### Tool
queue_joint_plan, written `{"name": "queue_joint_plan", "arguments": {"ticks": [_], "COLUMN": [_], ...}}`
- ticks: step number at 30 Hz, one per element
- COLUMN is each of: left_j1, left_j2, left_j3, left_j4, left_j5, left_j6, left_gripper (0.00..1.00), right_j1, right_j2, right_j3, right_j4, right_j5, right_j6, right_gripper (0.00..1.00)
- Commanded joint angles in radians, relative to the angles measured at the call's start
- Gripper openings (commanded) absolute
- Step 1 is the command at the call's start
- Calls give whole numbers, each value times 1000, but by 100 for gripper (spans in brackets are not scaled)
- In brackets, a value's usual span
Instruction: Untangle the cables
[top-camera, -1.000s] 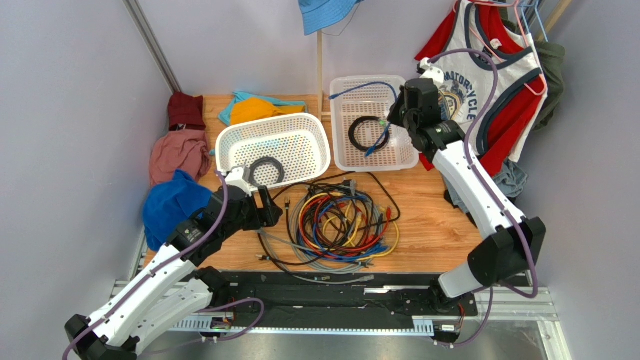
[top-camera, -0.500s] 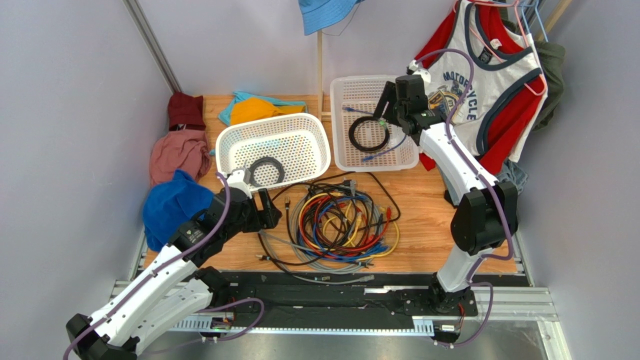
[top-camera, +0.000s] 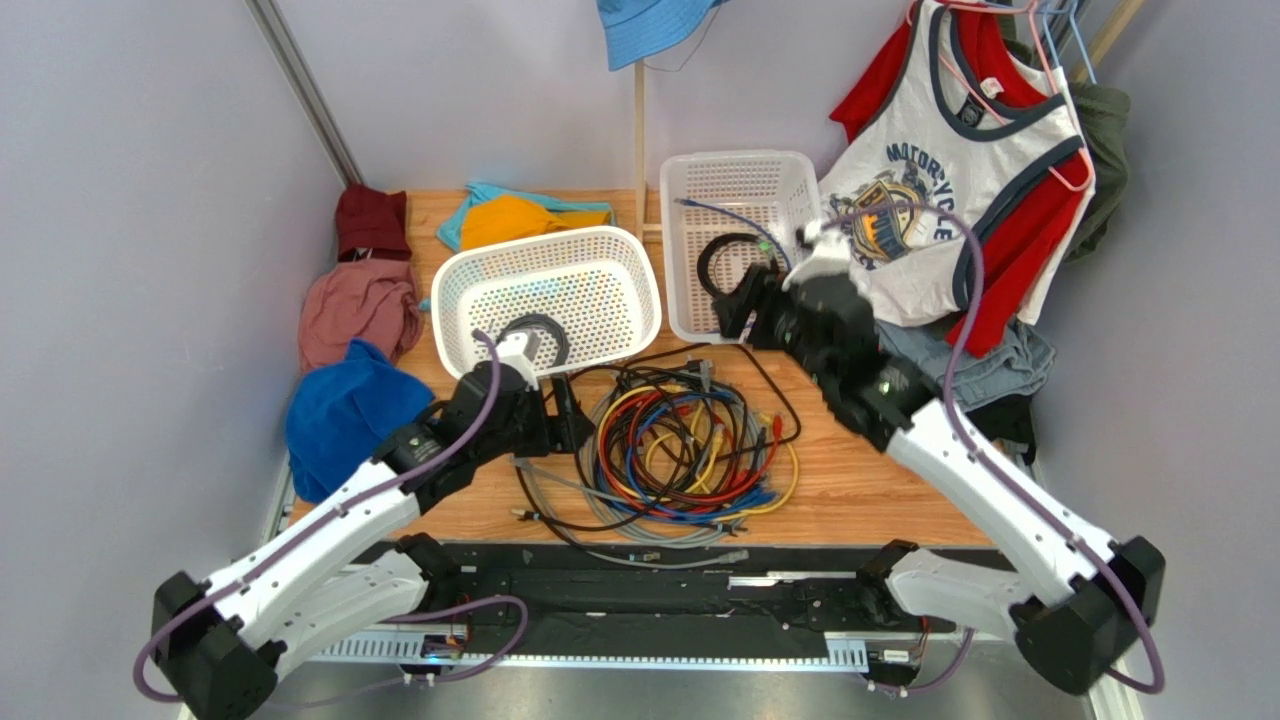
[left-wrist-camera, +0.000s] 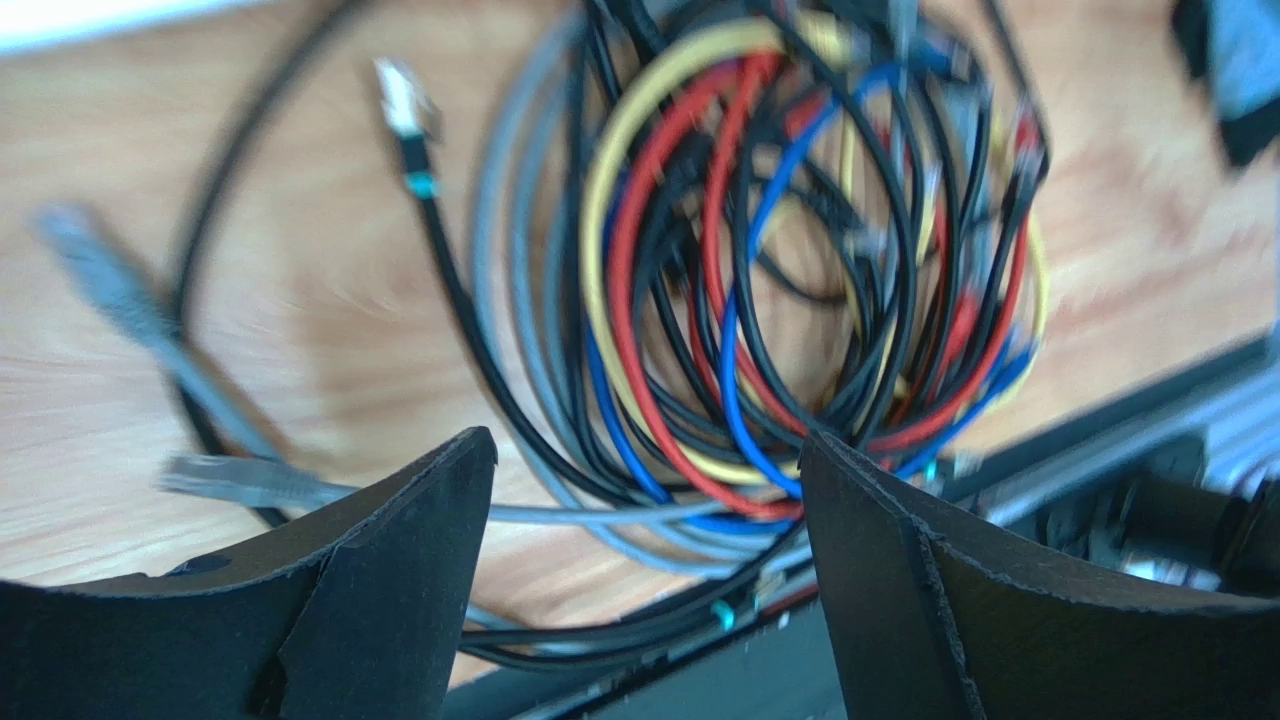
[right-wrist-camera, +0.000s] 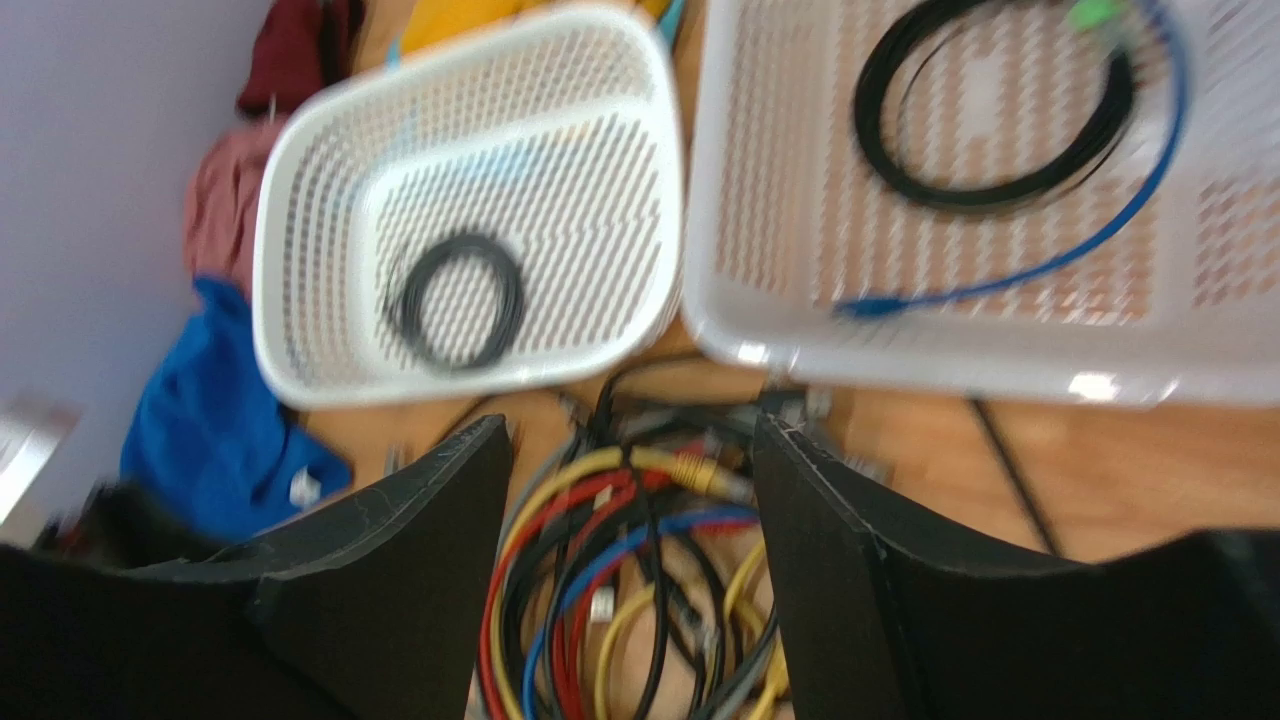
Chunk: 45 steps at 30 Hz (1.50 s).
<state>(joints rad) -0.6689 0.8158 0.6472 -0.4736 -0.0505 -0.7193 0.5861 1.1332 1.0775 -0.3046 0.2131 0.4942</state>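
The cables (top-camera: 684, 443) lie in a tangled bundle of black, grey, blue, red and yellow loops on the wooden table. My left gripper (top-camera: 568, 417) sits at the bundle's left edge, open, with nothing between its fingers. In the left wrist view the cables (left-wrist-camera: 751, 270) lie just beyond that gripper (left-wrist-camera: 646, 473). My right gripper (top-camera: 733, 318) hangs open and empty above the bundle's far side, near the right basket's front wall. Its wrist view shows the cables (right-wrist-camera: 631, 585) below the gripper (right-wrist-camera: 631, 458).
Two white baskets stand behind the bundle. The left basket (top-camera: 601, 248) holds a black coil (top-camera: 529, 341). The right basket (top-camera: 684, 315) holds a black coil (right-wrist-camera: 902, 165) and a blue cable (right-wrist-camera: 1052, 263). Clothes (top-camera: 349, 413) are piled at the left. Shirts (top-camera: 962, 165) hang at the right.
My right gripper opened over the right basket, left the blue cable there, and swung down and left toward the bundle. My left arm moved slightly right toward the cables.
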Motion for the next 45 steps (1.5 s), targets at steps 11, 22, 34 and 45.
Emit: {"name": "queue_joint_plan", "arguments": {"ticks": [11, 22, 34, 45], "left_j1": [-248, -261, -261, -261], "left_j2": [333, 514, 505, 28], "left_j3": [58, 68, 88, 323], "left_j4": [191, 335, 360, 77], "left_j5": [-43, -28, -66, -153], "left_j6": [-9, -17, 18, 167], "left_gripper": [80, 71, 0, 0], "right_j1": [323, 347, 345, 347], "right_j2": [-296, -322, -404, -515], "right_j3": [-530, -573, -576, -553], "right_j4": [-13, 12, -47, -76], "right_j5": [80, 49, 106, 98], "right_j6": [144, 147, 142, 133], "right_gripper": [61, 60, 59, 59]}}
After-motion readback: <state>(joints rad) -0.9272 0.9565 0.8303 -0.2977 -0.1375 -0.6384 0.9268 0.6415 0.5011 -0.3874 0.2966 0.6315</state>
